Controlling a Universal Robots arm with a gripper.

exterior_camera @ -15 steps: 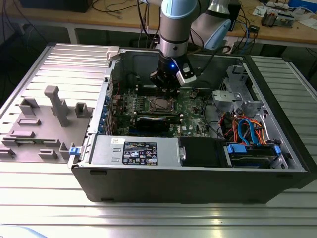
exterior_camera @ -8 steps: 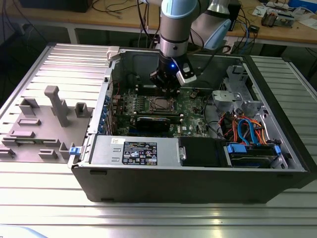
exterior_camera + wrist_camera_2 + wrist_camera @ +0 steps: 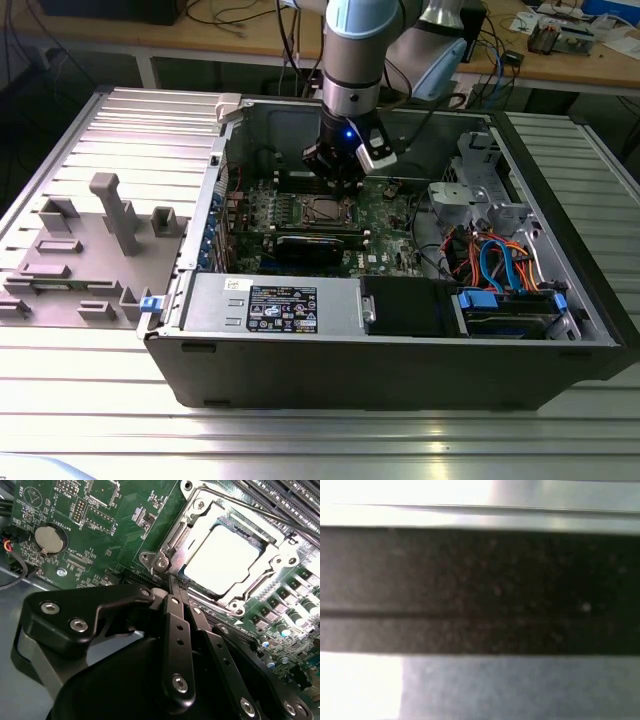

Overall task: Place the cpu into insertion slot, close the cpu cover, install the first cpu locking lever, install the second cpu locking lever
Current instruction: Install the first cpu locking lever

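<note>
In the second wrist view the gripper (image 3: 172, 582) has its fingers pressed together, tips at the socket's seven o'clock corner, gripping nothing I can make out. The cpu (image 3: 222, 560) lies flat in the insertion slot (image 3: 280, 540), framed by the closed cpu cover (image 3: 172, 542).

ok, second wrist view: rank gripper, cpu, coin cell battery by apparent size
1. gripper, largest, though it sits nearest the camera, which inflates it
2. cpu, seated in the insertion slot
3. coin cell battery, smallest
</note>
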